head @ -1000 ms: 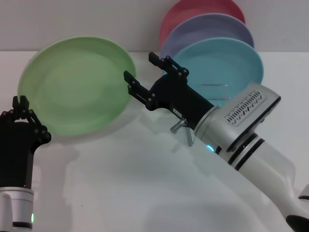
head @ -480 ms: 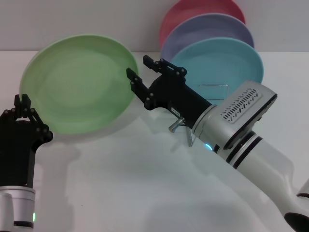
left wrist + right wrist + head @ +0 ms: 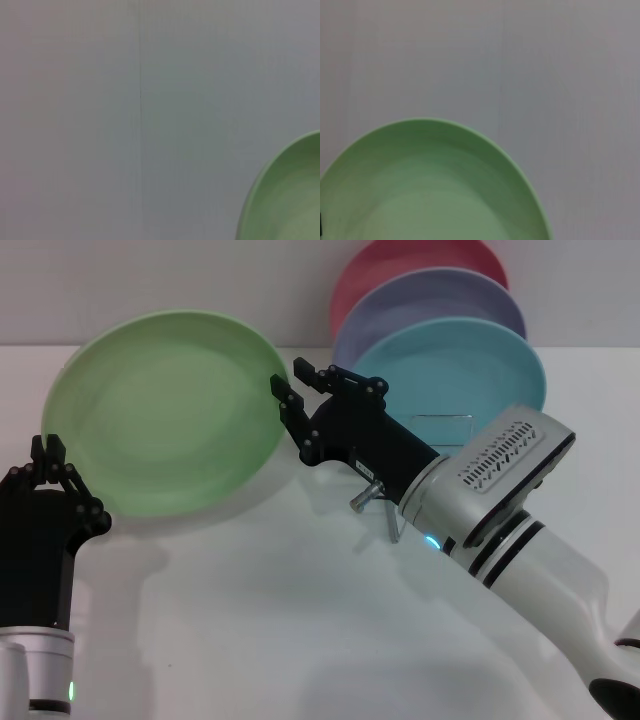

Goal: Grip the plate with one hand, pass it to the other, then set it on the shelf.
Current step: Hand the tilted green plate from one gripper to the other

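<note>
While left gripper (image 3: 50,480) is pinching green plate (image 3: 165,410) at near rim, right gripper (image 3: 305,390) is closing at right rim. Risk: plate slipping if left lets go early.

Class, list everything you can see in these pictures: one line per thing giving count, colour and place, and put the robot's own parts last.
light green plate: one, light green, tilted up at the left of the head view, its lower left rim at the left gripper
turquoise-blue plate: one, turquoise, standing at the front of the row at back right
lavender plate: one, lavender, standing behind the turquoise one
pink plate: one, pink, rearmost of the row
wire rack: one, silver, under the standing plates, mostly hidden by the right arm
table: one, white, beneath everything
left gripper: one, black, at lower left, at the green plate's lower left rim
right gripper: one, black, open, at the green plate's right rim
</note>
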Robot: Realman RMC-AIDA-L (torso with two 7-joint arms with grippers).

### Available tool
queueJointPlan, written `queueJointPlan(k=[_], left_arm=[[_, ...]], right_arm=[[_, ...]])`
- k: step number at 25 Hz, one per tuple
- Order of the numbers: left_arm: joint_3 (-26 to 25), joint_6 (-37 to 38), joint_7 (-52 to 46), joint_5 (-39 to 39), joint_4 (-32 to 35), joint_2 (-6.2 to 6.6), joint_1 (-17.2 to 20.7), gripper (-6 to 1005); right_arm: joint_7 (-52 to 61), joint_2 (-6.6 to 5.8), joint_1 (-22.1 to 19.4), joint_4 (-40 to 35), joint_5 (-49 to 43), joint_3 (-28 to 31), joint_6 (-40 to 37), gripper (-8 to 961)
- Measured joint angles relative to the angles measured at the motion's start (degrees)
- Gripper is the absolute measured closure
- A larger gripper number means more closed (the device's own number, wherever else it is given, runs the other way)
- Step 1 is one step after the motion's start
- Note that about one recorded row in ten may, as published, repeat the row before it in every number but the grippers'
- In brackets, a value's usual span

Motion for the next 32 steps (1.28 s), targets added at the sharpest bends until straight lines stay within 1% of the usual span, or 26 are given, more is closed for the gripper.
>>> queueJointPlan(k=[6,12,16,32], left_arm=[[0.0,0.0,0.0,0.0,0.0,0.0,-0.2,891],[0.0,0.0,0.0,0.0,0.0,0.0,-0.3,888],[0.1,0.0,0.0,0.0,0.0,0.0,-0.3,886],[0.5,-0.4,0.0,-0.5,0.3,0.01,-1.1,879]], right_arm=[[0.0,0.0,0.0,0.2,0.0,0.0,0.4,693],[0.0,0.0,0.0,0.3,0.0,0.1,0.6,717],[0.0,0.0,0.0,0.3,0.0,0.1,0.6,754],[0.0,0.0,0.2,0.0,0.0,0.1,0.9,807]])
